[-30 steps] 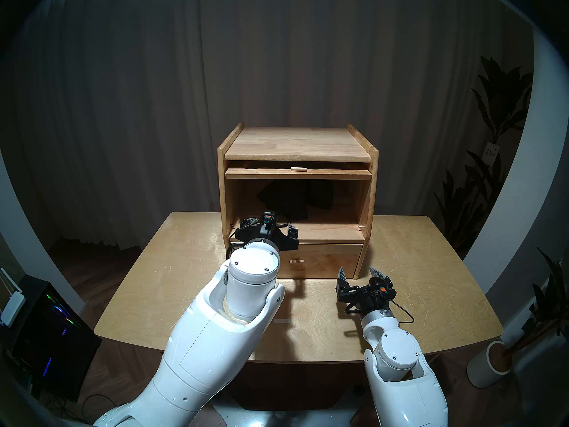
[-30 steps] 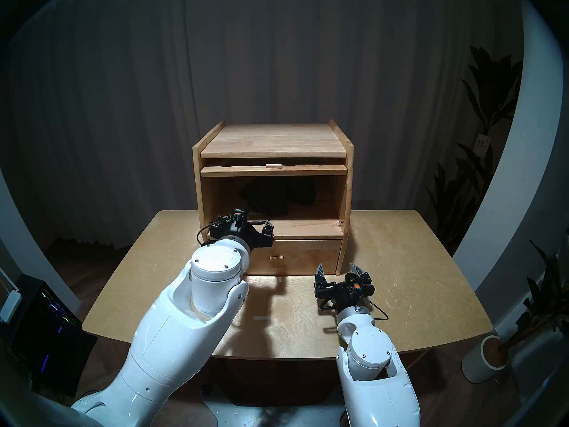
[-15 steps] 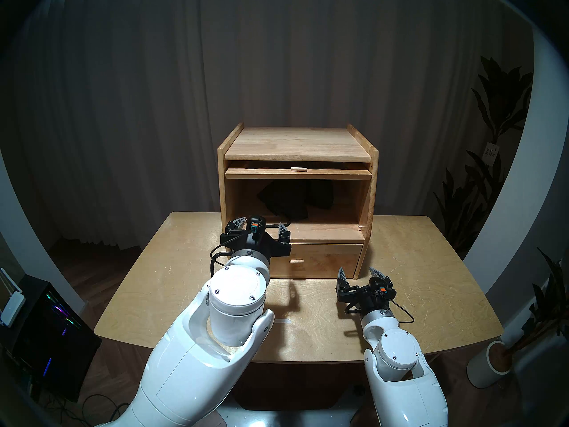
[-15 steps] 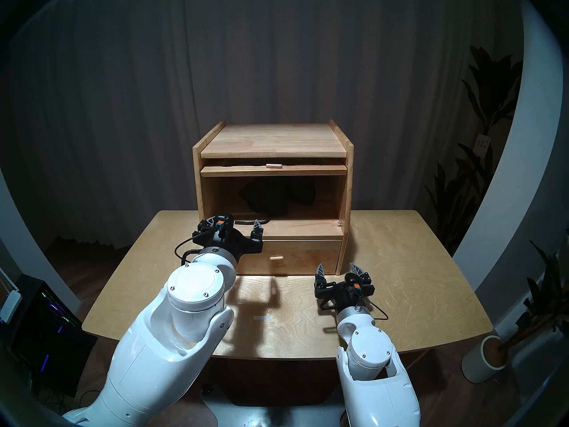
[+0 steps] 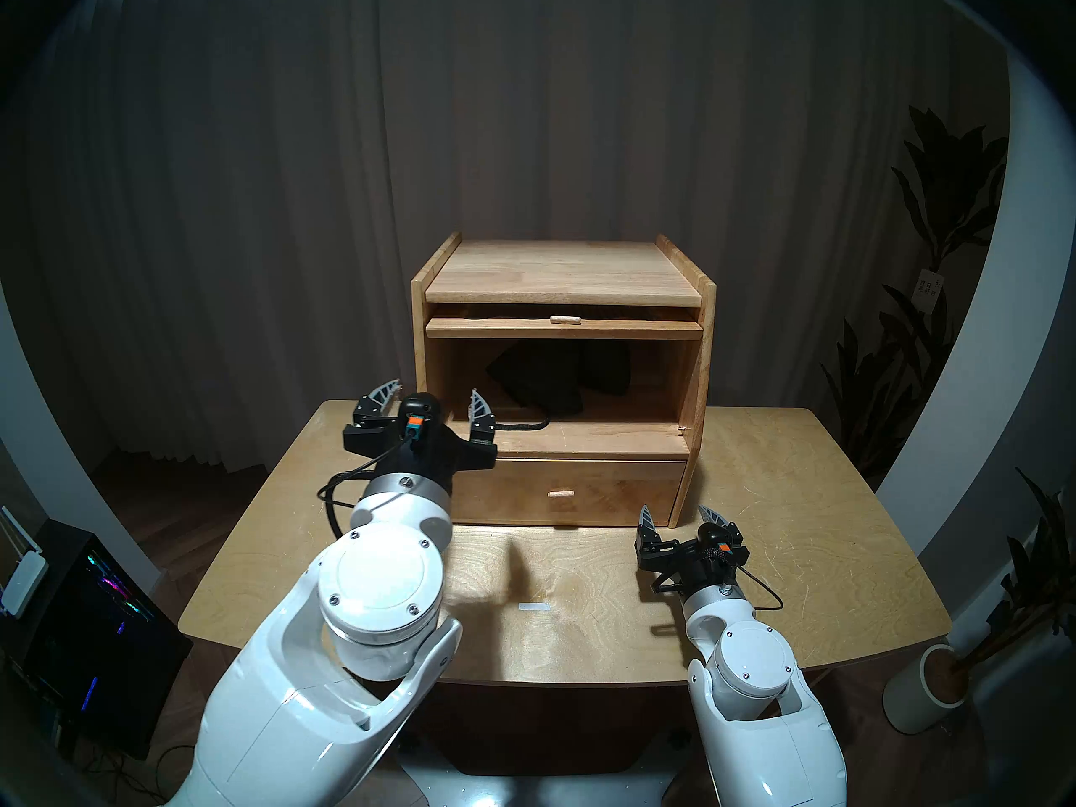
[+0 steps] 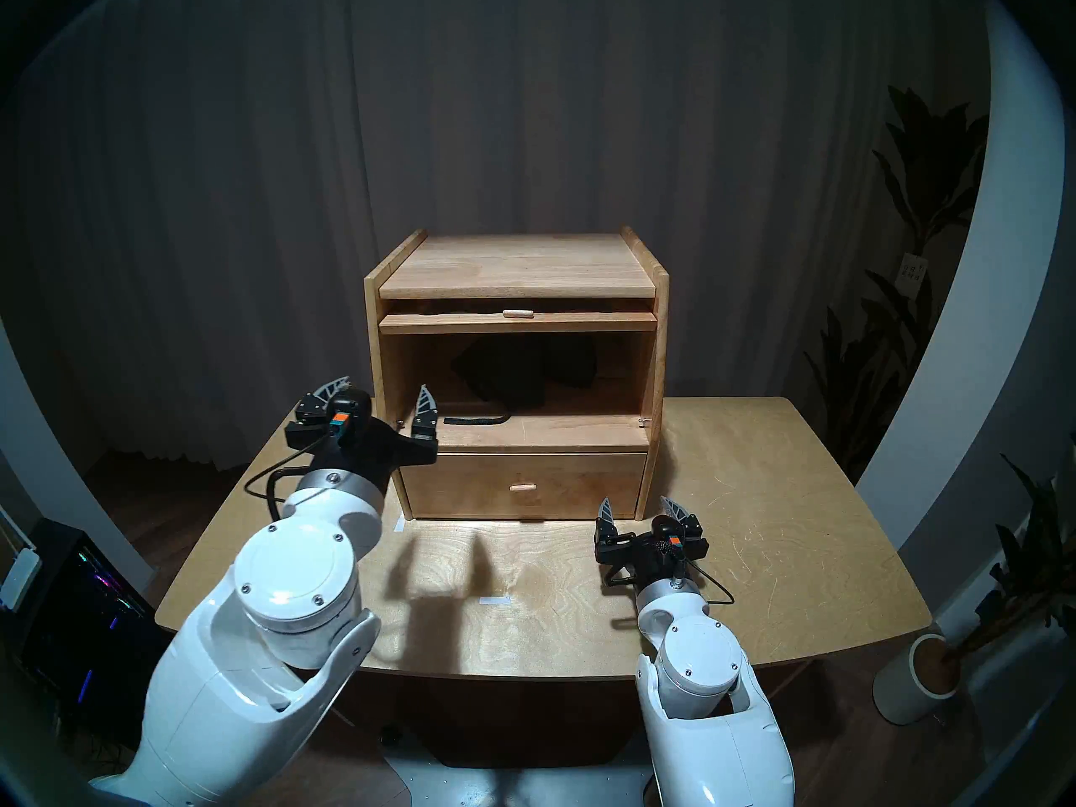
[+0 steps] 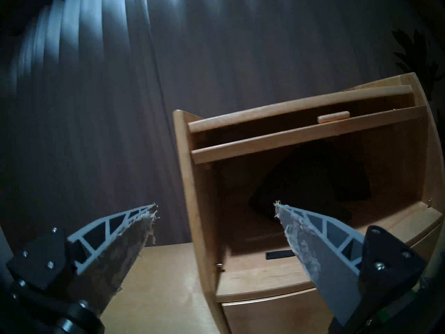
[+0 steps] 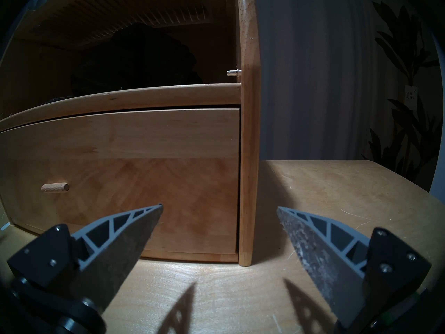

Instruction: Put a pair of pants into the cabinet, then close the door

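On the worktop (image 5: 786, 497) the cabinet (image 5: 563, 276) holds the pants (image 5: 553, 381) far back in its compartment, and its door (image 5: 563, 327), slid in flat overhead with long axis left-right, lies up and right of the nearer, spread, empty left end effector (image 5: 434, 401), while the right end effector (image 5: 681, 517) waits spread low.

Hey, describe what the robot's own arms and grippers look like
Both arms are glossy white shells with round capped joints and silver wrist collars. The left gripper and right gripper are black, each with two pale grey, pointed, truss-ribbed fingers, an orange-and-teal tag and a looping black cable.
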Action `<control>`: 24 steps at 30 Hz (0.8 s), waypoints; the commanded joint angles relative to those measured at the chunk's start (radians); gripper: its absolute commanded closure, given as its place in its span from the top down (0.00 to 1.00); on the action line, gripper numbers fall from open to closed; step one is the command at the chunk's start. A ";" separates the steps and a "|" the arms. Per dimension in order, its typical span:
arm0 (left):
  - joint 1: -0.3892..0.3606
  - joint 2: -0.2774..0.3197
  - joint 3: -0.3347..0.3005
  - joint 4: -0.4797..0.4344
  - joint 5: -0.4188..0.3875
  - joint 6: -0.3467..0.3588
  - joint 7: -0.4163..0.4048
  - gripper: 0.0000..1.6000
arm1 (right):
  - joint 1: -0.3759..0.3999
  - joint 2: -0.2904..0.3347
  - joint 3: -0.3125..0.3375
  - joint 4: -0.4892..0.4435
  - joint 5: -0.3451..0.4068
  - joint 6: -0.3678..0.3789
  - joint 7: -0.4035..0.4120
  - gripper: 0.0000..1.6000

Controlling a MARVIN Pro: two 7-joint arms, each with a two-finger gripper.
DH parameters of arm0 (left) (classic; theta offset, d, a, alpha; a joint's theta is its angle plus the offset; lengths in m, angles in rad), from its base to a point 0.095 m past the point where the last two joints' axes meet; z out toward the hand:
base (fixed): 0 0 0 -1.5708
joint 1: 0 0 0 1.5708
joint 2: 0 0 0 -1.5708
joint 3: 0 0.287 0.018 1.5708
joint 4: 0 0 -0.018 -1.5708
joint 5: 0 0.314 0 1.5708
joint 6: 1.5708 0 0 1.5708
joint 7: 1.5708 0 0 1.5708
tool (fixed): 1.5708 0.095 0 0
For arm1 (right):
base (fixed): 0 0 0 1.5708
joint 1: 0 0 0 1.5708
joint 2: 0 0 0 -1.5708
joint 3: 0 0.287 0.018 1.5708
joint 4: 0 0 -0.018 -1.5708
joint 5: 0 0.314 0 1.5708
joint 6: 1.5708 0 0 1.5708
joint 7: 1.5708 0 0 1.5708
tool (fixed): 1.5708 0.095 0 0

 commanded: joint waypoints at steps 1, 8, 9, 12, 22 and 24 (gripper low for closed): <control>0.115 0.102 -0.041 -0.083 0.010 -0.044 0.045 1.00 | 0.007 0.026 0.025 -0.103 -0.030 -0.049 -0.017 1.00; 0.185 0.137 -0.101 -0.075 -0.004 -0.087 0.047 1.00 | 0.020 0.123 0.055 -0.166 -0.176 -0.110 -0.034 1.00; 0.173 0.137 -0.106 -0.065 -0.008 -0.089 0.042 1.00 | 0.023 0.137 0.053 -0.177 -0.195 -0.118 -0.026 1.00; 0.169 0.146 -0.139 -0.053 -0.016 -0.103 0.035 1.00 | 0.017 0.166 0.042 -0.208 -0.255 -0.139 -0.014 1.00; 0.152 0.159 -0.209 -0.016 -0.070 -0.137 -0.001 1.00 | -0.001 0.291 0.020 -0.221 -0.480 -0.195 0.037 1.00; 0.150 0.161 -0.218 -0.008 -0.081 -0.143 -0.009 1.00 | 0.009 0.313 0.021 -0.229 -0.523 -0.204 0.045 1.00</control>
